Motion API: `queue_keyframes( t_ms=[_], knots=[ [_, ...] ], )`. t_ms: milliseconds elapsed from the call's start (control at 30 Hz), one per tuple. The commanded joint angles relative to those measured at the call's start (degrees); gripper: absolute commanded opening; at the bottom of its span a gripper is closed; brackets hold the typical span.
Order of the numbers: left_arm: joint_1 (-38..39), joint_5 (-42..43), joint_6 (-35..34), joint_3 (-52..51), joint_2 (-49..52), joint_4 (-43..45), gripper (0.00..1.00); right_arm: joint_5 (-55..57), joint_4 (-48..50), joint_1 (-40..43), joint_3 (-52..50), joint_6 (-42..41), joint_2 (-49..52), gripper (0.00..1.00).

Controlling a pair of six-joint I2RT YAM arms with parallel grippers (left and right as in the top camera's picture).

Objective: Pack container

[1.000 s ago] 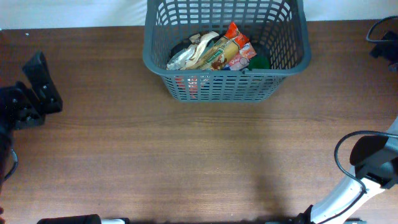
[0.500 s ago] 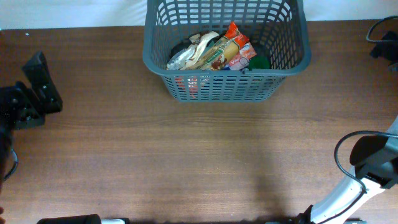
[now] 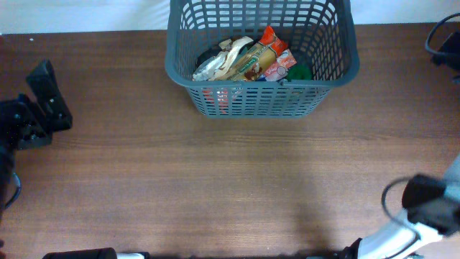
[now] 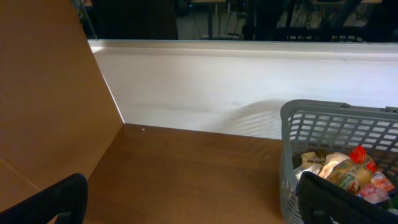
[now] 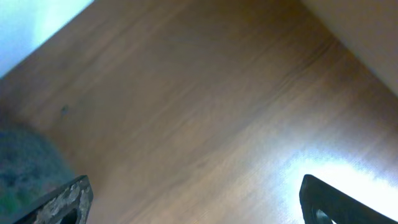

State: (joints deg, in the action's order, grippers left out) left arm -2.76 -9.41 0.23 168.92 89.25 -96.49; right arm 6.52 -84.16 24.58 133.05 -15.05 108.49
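Basket sits at the far middle of the table, and from overhead the packets are all piled inside it. I can't spot anything loose on the wood, so my guess is the packing is basically done and what's left is parking the arms cleanly.

Left gripper is spread wide with nothing between its fingers, off at the left side and well apart from the basket. Right gripper, same deal: wide apart, empty, only bare wood under it.

If I were running this step, I'd leave both sets of fingers spread and keep them away from the rim and those slotted walls so nothing snags. Then I'd give the load one last look. The red packet leans up higher than the rest, so that's the one I'd check isn't poking over the rim.

Views: overhead is the only one that gives the whole table. Left wrist gives a low, slanted look into one corner of the basket, so you see the heap from the side. Right wrist doesn't clearly show the basket at all. There's a blurry grey-green blob at its lower left, and honestly I can't tell what it is.
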Motion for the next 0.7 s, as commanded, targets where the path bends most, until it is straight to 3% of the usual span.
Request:
queue_keyframes(
  t_ms=[0, 367, 667],
  knots=[
    [-0.4, 0.6, 0.4, 0.1, 0.1, -0.2, 0.99, -0.1, -0.5, -4.4, -9.1, -0.7, -9.8, 0.99],
    [-0.4, 0.6, 0.5, 0.1, 0.1, -0.2, 0.99, 1.6, 4.0, -14.4, -41.2, -0.7, -36.6, 0.99],
    [-0.4, 0.6, 0.5, 0.1, 0.1, -0.2, 0.99, -3.5, 35.4, -15.4, -65.0, -0.7, -57.7, 0.99]
  ],
)
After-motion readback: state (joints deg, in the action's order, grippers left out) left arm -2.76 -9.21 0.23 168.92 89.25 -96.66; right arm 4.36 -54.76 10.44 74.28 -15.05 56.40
